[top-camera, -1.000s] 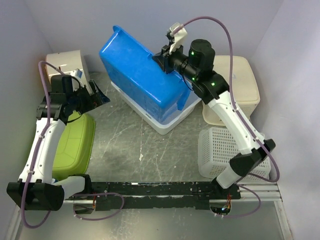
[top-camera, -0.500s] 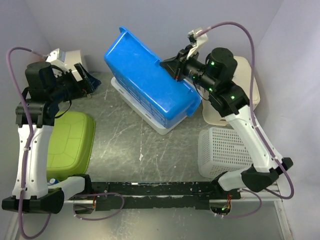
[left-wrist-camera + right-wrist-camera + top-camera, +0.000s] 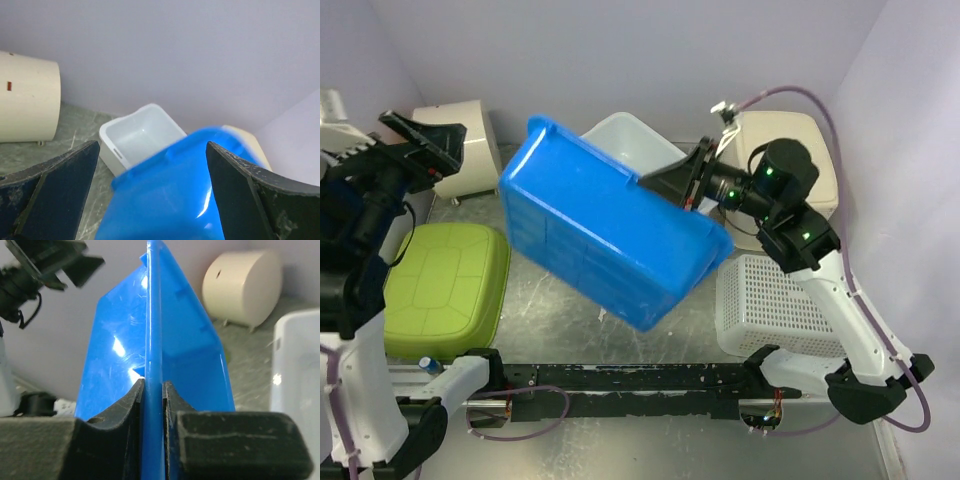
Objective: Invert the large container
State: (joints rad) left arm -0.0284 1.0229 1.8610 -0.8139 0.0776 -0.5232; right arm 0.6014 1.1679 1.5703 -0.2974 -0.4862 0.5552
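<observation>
One edge-grip | right claw (image 3: 154, 390) clamps blue container (image 3: 600, 235) rim | left claw (image 3: 152, 146) agape, empty

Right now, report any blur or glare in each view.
Top external: evenly lit, mostly sharp, soft shadows only. Left wrist: the blue container is smeared and soft, with a white glare spot; the white bin behind is clearer. Right wrist: bright reflections on the container's wall; the right tool, up close, looks soft.
</observation>
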